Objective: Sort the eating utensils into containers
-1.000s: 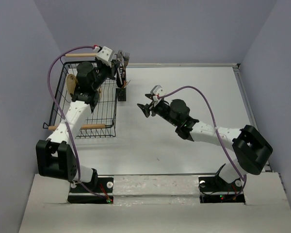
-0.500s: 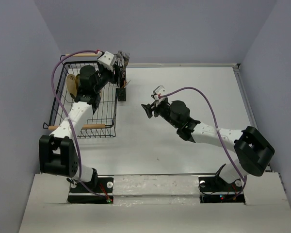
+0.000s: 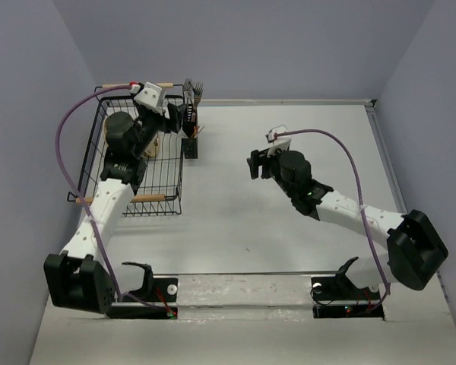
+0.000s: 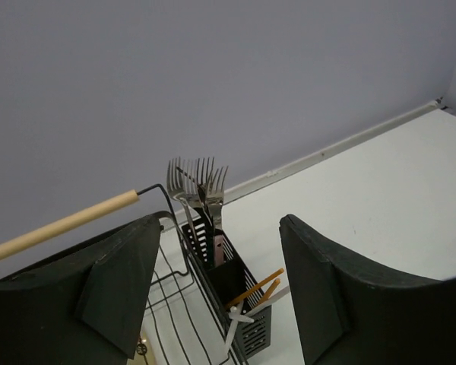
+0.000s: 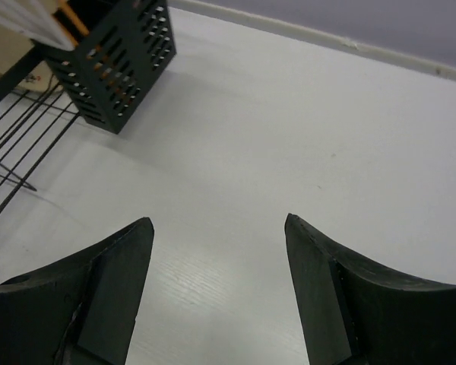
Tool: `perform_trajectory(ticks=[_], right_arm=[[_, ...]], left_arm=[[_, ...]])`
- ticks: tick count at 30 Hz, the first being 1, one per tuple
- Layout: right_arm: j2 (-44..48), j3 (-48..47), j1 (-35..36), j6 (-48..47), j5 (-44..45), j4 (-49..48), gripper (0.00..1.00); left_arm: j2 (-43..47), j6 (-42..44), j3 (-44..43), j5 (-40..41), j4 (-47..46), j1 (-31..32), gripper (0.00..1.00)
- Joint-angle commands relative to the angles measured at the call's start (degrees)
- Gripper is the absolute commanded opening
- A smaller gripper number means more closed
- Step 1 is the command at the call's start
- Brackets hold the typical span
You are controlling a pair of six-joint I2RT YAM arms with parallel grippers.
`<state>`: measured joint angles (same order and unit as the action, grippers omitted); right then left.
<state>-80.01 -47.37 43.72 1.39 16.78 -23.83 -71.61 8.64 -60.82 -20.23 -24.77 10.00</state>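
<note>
Several silver forks (image 4: 199,182) (image 3: 194,90) stand upright in the far black slotted container (image 4: 213,255) (image 3: 189,114), which hangs on the rack's right edge. Two brown-orange chopsticks (image 4: 258,287) lean out of the near container (image 4: 257,323) (image 3: 190,147) (image 5: 114,65). My left gripper (image 4: 222,220) (image 3: 169,120) hovers over the rack just left of the containers, open, with nothing between its fingers. My right gripper (image 5: 217,220) (image 3: 255,163) hangs open over bare table to the right of the containers, holding nothing.
The big black wire dish rack (image 3: 129,171) (image 5: 11,152) with wooden handles (image 4: 61,224) fills the left side; a tan plate (image 3: 114,131) stands in it. White table (image 3: 304,129) spreads to the right, with walls behind and at both sides.
My left gripper has opened and drawn back leftward from the containers. The right arm has pulled back to the right, away from the containers, its jaws a little wider.
</note>
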Motion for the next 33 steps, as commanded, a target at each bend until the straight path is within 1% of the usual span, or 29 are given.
perform_trajectory(ticks=[1, 2, 3, 4, 5, 6, 7, 8, 9, 10, 14, 18, 21, 24, 28, 33], right_arm=[[4.33, 0.87, -11.16, 14.67, 1.52, 15.2, 0.76], [5.29, 2.27, -11.2, 16.78, 0.81, 16.53, 0.76], [8.17, 4.03, -14.42, 19.94, 0.45, 17.41, 0.76], [10.03, 6.05, -15.68, 21.01, 0.19, 17.51, 0.76], [11.96, 9.89, -17.86, 23.11, 0.19, 17.51, 0.78], [13.98, 9.93, -17.88, 23.13, 0.19, 17.68, 0.79], [17.83, 13.24, -19.71, 24.35, -0.16, 18.03, 0.8], [19.61, 14.49, -20.6, 24.71, -0.25, 18.47, 0.8], [22.76, 16.5, -21.22, 24.89, 0.01, 19.78, 0.81], [22.79, 17.31, -21.75, 24.8, 0.36, 20.57, 0.81], [29.71, 20.65, -21.75, 23.92, 1.76, 22.34, 0.82], [33.68, 23.29, -21.75, 27.08, 3.0, 23.04, 0.84], [35.62, 24.26, -21.75, 27.0, 1.69, 22.96, 0.84], [37.81, 24.79, -21.75, 26.56, 0.54, 22.96, 0.84], [38.87, 25.23, -21.75, 26.39, 0.28, 22.87, 0.84], [39.23, 24.88, -21.75, 25.51, -0.43, 22.69, 0.84]], left_arm=[[13.56, 1.19, 1.57, 6.67, 2.71, -0.42, 0.77], [13.61, 1.81, 2.8, 7.82, 3.41, -0.42, 0.77], [18.39, 3.73, 5.94, 8.71, 4.64, -0.51, 0.78], [20.62, 4.88, 7.54, 9.58, 5.52, -0.51, 0.78], [24.55, 6.11, 8.77, 11.6, 6.83, -0.51, 0.78], [24.59, 7.34, 9.57, 12.83, 8.59, -0.59, 0.78], [26.77, 9.61, 10.79, 14.41, 12.78, -0.68, 0.79], [28.53, 10.77, 11.5, 17.82, 14.65, -0.68, 0.79], [29.77, 11.65, 13.95, 19.51, 16.41, -0.68, 0.8], [30.82, 12.44, 15.54, 22.57, 16.69, -0.68, 0.8], [38.28, 16.22, 21.96, 30.14, 17.65, -0.95, 0.82], [43.74, 16.14, 25.57, 30.95, 19.41, -1.21, 0.84], [46.99, 15.88, 25.49, 30.34, 20.64, -1.3, 0.86], [49.98, 16.4, 23.65, 29.81, 24.67, -1.3, 0.9], [53.68, 17.81, 22.06, 28.32, 31.88, -1.3, 0.91], [61.05, 18.42, 24.43, 27.43, 36.54, -1.3, 0.92]])
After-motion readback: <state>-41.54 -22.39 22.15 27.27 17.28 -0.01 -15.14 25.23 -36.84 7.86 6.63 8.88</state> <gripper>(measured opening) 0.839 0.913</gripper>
